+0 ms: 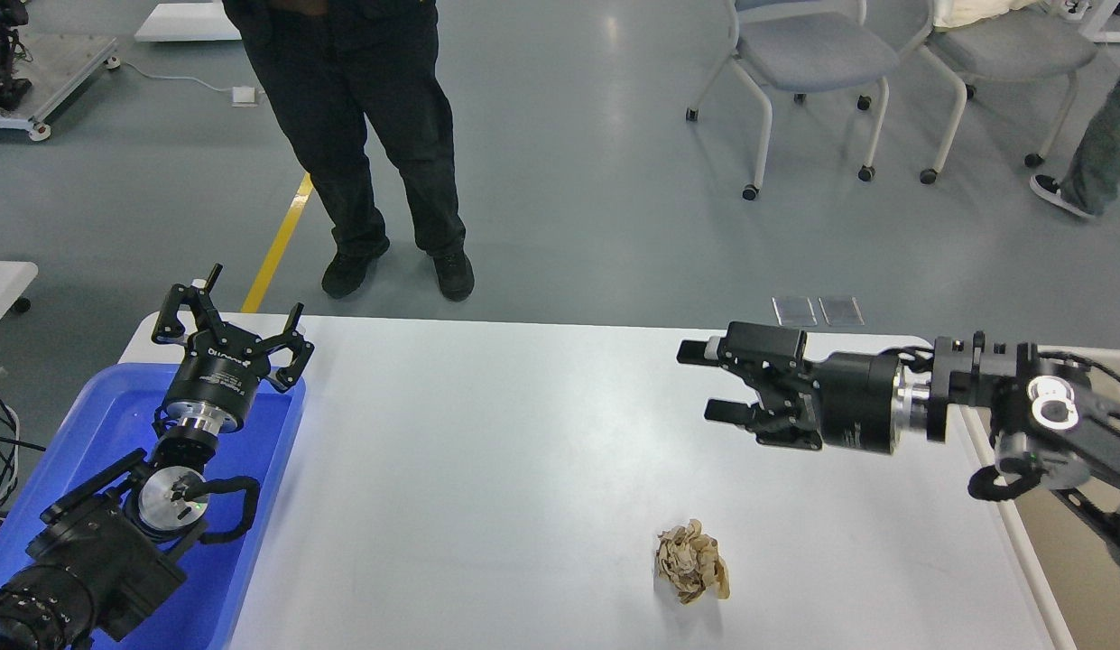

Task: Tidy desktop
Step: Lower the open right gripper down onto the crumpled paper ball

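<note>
The white desktop [487, 469] fills the middle of the head view. A crumpled ball of brown paper [692, 561] lies on it near the front, right of centre. My left gripper [253, 302] is open and empty, raised over the far end of the blue tray [253, 533] at the left. My right gripper [701, 381] is open and empty, pointing left over the right part of the desktop, behind and above the paper ball and apart from it.
A beige-white bin's rim [1020, 533] shows at the desktop's right edge under my right arm. A person in black [370, 135] stands just beyond the far edge. Wheeled chairs [812, 63] stand further back on the right.
</note>
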